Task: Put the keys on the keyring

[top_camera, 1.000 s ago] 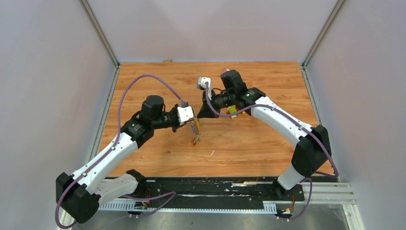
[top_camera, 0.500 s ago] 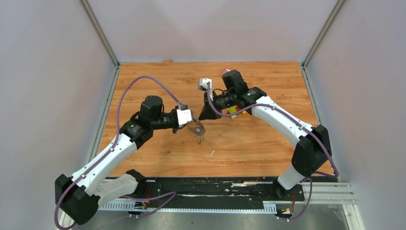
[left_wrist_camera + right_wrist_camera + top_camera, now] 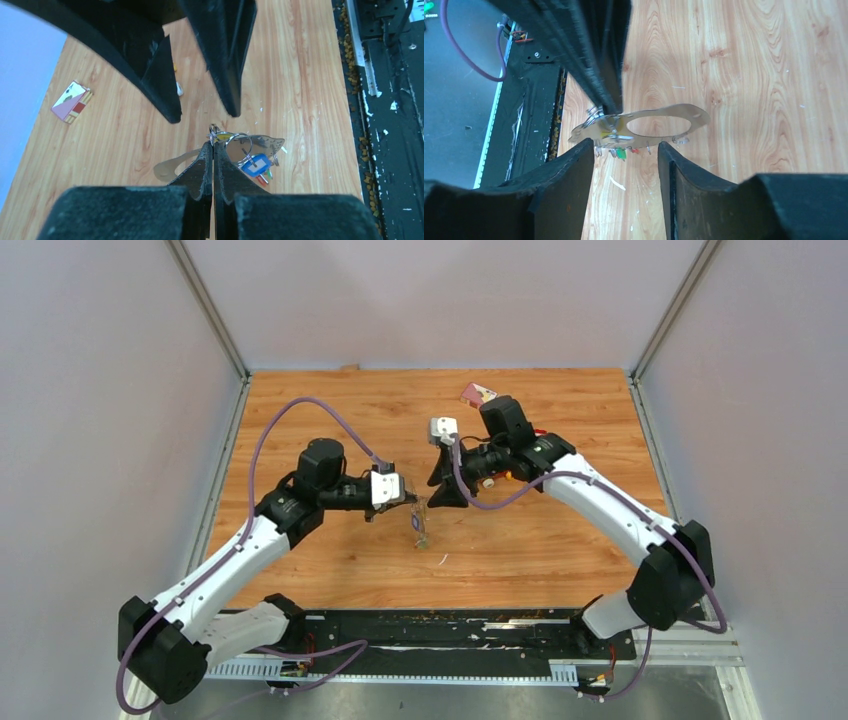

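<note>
The keyring (image 3: 686,116) is a flat grey loop with a hollow middle, lying level above the table. My left gripper (image 3: 213,145) is shut on its rim; in the right wrist view its fingers (image 3: 599,60) come down onto that edge. Small keys hang under the ring with coloured tags: blue (image 3: 256,165), green (image 3: 621,154) and red (image 3: 635,150). My right gripper (image 3: 624,147) stands open just in front of the ring, holding nothing and clear of it. From above, the keyring (image 3: 418,521) hangs between my left gripper (image 3: 407,502) and right gripper (image 3: 438,502).
A red and white card-like block (image 3: 477,393) lies at the far side, also visible as the block (image 3: 72,101). A small yellow-orange toy (image 3: 497,478) sits under the right arm. A white scrap (image 3: 441,559) lies on the wood. A black strip (image 3: 385,100) with crumbs borders the near edge.
My right gripper has opened, let go of the ring and drawn back toward the right and near side. The keyring is still held in my left gripper.
</note>
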Robot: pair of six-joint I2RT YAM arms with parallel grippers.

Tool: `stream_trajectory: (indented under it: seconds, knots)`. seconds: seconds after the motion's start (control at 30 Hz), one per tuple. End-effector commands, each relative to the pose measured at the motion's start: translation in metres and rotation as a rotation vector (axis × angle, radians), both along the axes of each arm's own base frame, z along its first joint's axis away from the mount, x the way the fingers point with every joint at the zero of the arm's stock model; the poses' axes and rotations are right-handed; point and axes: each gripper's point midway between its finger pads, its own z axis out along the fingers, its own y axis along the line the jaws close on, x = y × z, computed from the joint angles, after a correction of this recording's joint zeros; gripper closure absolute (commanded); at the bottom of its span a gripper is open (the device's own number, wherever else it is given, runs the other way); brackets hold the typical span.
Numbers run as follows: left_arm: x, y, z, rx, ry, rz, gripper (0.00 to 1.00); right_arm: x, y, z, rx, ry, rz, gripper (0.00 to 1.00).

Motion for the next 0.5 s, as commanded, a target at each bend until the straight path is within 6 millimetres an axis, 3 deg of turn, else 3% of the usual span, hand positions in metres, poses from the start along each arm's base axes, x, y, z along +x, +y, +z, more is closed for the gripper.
stream_trajectory:
  seconds: [0.0, 0.3, 0.47]
  knots:
    - [-0.005, -0.013, 0.025, -0.086, -0.025, -0.067, 1.0, -0.012, -0.009, 0.037, 0.095, -0.218, 0.062, 0.49]
    - [-0.009, -0.025, 0.032, -0.145, 0.077, -0.106, 1.0, -0.018, -0.02, 0.054, 0.119, -0.324, 0.03, 0.53]
    - [-0.012, -0.031, 0.041, -0.198, 0.12, -0.124, 1.0, -0.018, -0.019, 0.048, 0.104, -0.326, 0.026, 0.55]
